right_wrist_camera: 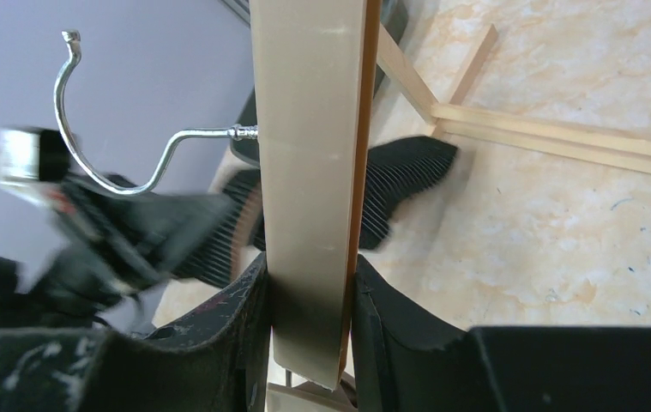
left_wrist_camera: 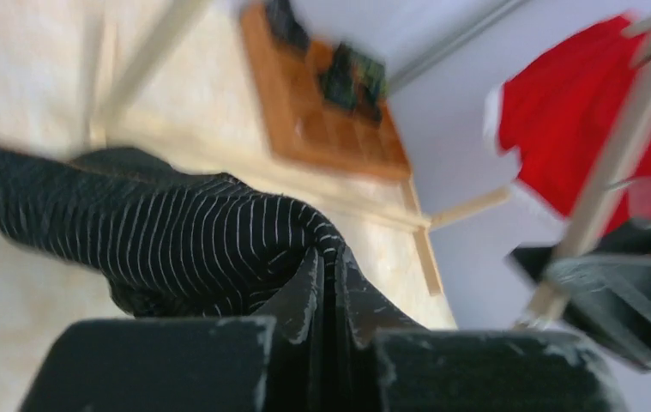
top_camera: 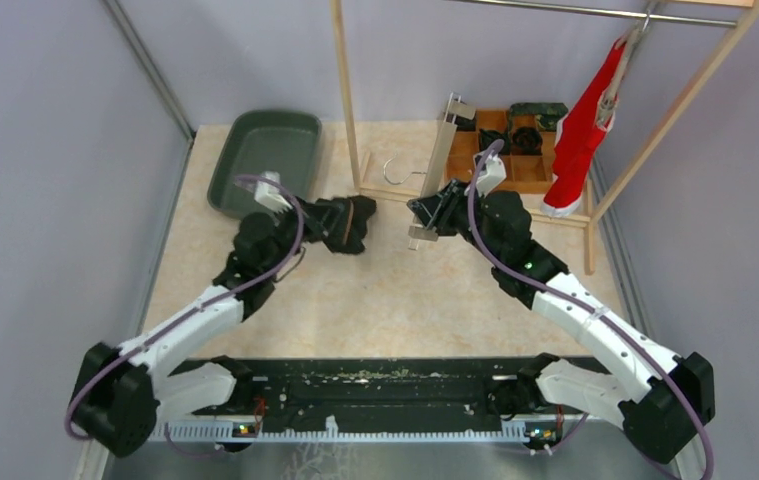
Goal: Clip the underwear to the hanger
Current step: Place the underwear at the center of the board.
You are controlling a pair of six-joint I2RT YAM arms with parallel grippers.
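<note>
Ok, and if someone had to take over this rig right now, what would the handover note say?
Left gripper: shut on the black striped underwear, held over the table.
Right gripper: shut on the hanger, gripping its wooden bar, which stands roughly on end.
Underwear and hanger are close together but apart.
Done: both are picked up.
Left: bring the cloth to a clip and fasten it; nothing is clipped yet.
</note>
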